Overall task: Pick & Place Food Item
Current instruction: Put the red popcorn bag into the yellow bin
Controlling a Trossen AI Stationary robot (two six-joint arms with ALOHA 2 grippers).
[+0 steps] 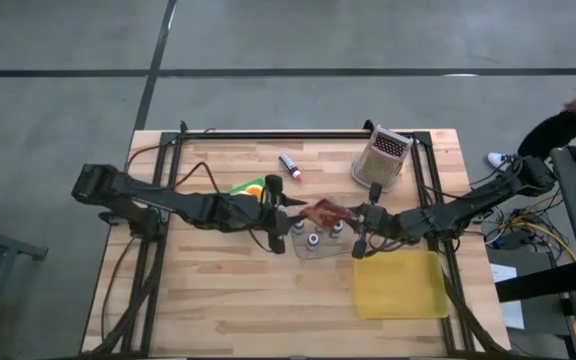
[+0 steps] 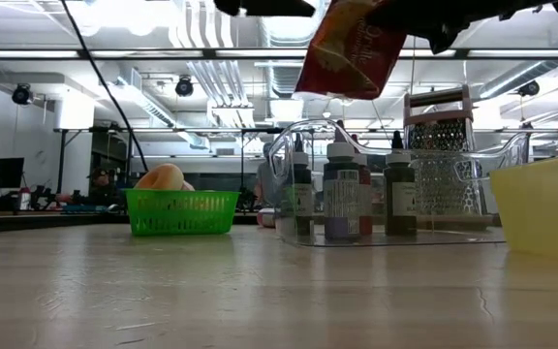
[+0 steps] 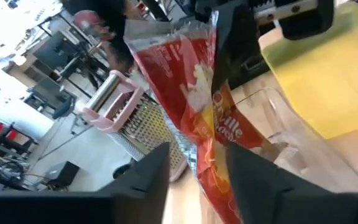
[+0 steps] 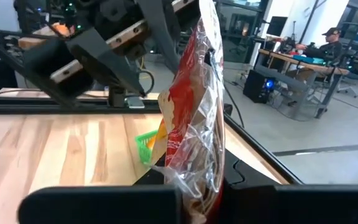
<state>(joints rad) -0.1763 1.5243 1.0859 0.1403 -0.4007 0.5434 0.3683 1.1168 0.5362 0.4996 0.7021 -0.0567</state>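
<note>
A red and clear snack bag (image 1: 325, 212) hangs in the air over the middle of the table, above a clear tray (image 1: 304, 252) of small bottles. My right gripper (image 1: 353, 220) comes from the table's right and is shut on the bag (image 4: 191, 106). My left gripper (image 1: 290, 212) comes from the left and stands open, with the bag's other end (image 3: 213, 168) between its fingers. In the low view the bag (image 2: 349, 48) hangs tilted above the bottles. My right gripper pinches one end of the bag (image 4: 194, 168) between its two fingers, coming level from the table's right side. The bag sticks out past the fingers toward my left gripper, lifted clear above the tray. Whether a finger (image 3: 247, 171) of my left gripper touches the bag, I cannot tell.
A green basket (image 1: 251, 190) with a bun-like thing stands left of centre. A metal grater with a pink handle (image 1: 381, 157) is at the far right, a yellow bin (image 1: 400, 283) at the near right, a small marker-like thing (image 1: 290, 166) beyond the grippers.
</note>
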